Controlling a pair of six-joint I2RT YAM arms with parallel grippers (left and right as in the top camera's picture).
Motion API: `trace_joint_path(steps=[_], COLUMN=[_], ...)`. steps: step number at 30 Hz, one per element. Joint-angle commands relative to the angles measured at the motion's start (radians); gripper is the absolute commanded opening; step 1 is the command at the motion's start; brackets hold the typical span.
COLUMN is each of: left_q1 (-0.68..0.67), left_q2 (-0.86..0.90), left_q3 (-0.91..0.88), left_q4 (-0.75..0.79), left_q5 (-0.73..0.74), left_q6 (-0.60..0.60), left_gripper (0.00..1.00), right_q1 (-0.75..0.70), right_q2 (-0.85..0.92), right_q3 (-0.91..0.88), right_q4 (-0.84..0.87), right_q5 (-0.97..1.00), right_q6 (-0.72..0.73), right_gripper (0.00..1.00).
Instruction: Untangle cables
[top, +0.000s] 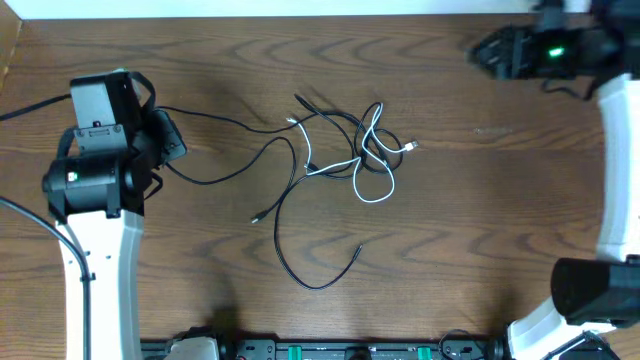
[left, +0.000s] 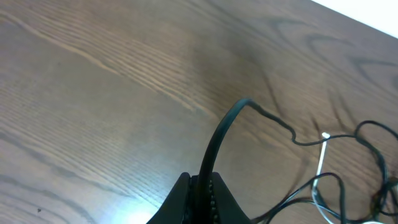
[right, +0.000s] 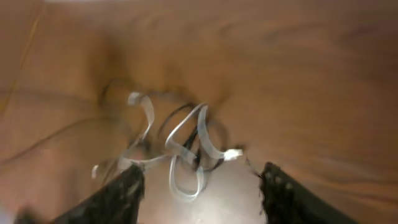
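A tangle of thin black cables (top: 340, 125) and one white cable (top: 375, 195) lies at the middle of the wooden table. My left gripper (top: 172, 140) is at the left, shut on a black cable (top: 225, 120) that runs right into the tangle. In the left wrist view the jaws (left: 202, 190) pinch this black cable (left: 219, 134), and the white cable (left: 321, 158) shows at the right. My right gripper (top: 482, 50) is at the far right, above and apart from the tangle. Its fingers (right: 202, 199) are spread open and empty, with the blurred white cable (right: 186, 146) beyond them.
A loose black cable end (top: 300, 275) loops toward the table's front. Thick black robot wires (top: 25, 108) run off the left edge. The arm bases (top: 95, 260) stand at the front left and the front right (top: 600, 290).
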Motion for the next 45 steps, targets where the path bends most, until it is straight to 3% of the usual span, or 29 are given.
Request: trace_joint_path(steps=[1, 11, 19, 34, 42, 45], left_q1=[0.004, 0.004, 0.004, 0.004, 0.004, 0.004], left_q2=[0.041, 0.120, 0.120, 0.120, 0.120, 0.120], left_q3=[0.003, 0.003, 0.003, 0.003, 0.003, 0.003], left_q4=[-0.021, -0.065, -0.064, -0.066, -0.066, -0.066], left_q5=[-0.050, -0.042, -0.042, -0.029, -0.019, -0.019], left_q6=[-0.034, -0.059, -0.059, -0.059, -0.058, -0.059], left_gripper=[0.08, 0.08, 0.07, 0.08, 0.08, 0.07], right_q1=[0.095, 0.325, 0.457, 0.521, 0.521, 0.520], right_q2=[0.042, 0.132, 0.181, 0.192, 0.192, 0.192], right_q3=[0.008, -0.083, -0.216, -0.503, -0.599, -0.601], right_q4=[-0.046, -0.074, 0.057, 0.429, 0.560, 0.565], right_q5=[-0.018, -0.015, -0.014, 0.065, 0.065, 0.078], right_q6=[-0.141, -0.378, -0.491, -0.472, -0.458, -0.446], right_gripper=[0.62, 0.70, 0.71, 0.69, 0.60, 0.38])
